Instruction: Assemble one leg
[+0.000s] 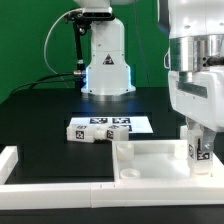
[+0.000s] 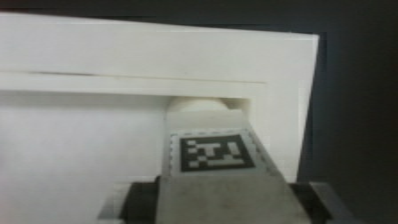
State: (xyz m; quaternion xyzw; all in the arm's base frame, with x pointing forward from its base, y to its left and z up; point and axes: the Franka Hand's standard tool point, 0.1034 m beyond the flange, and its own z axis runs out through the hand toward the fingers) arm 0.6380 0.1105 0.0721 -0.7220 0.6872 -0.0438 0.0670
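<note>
My gripper [image 1: 198,138] is shut on a leg [image 1: 199,150], a small white square post with a black-and-white tag, and holds it upright at the exterior view's right. The leg's lower end stands on the near right corner of the large white panel [image 1: 155,160]. In the wrist view the leg [image 2: 217,160] runs from between my fingers [image 2: 320,197] to a rounded socket [image 2: 205,103] at the edge of the panel [image 2: 107,120]. I cannot tell how deep the leg sits. Other identical legs [image 1: 98,129] lie at the table's middle.
The marker board [image 1: 138,122] lies flat just behind the loose legs. The arm's white base [image 1: 106,65] stands at the back. A white raised frame [image 1: 20,165] borders the panel along the front and the exterior view's left. The table top is black.
</note>
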